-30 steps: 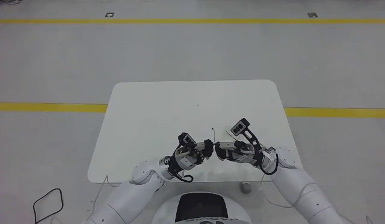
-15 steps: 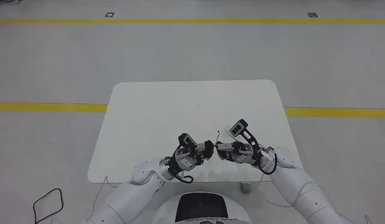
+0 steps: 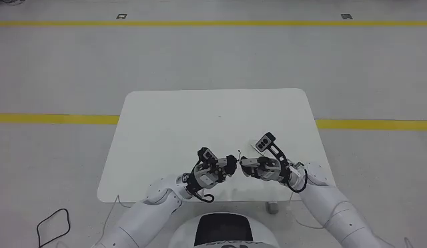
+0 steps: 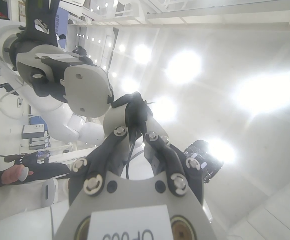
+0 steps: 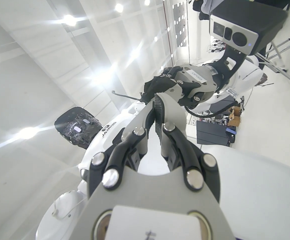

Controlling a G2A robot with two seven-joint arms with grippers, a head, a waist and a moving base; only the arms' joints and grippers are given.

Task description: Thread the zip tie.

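Left gripper (image 4: 135,106) and right gripper (image 5: 155,106) are tip to tip over the near part of the white table (image 3: 200,115), about mid-width and held up off the surface.

Left jaws: closed on the black zip tie (image 5: 126,96). In the left wrist view, 1 thin black strand runs from the pinched pads back down between the 2 fingers toward the palm.

Right jaws: closed, ribbed pads pressed flat together with no gap at the tip. Can't tell if the tie is actually pinched between them. The meeting point is a dark cluster where both sets of fingertips overlap.

Zip tie: in the air between the 2 grippers, not touching the table. In the right wrist view, 1 free end sticks out sideways from where the fingertips meet. It is slightly bent and has a small knob at its tip. In the top view the same end shows as a short thin line poking out from the contact point toward the far side of the table.

Can't tell if the tip is through the head.
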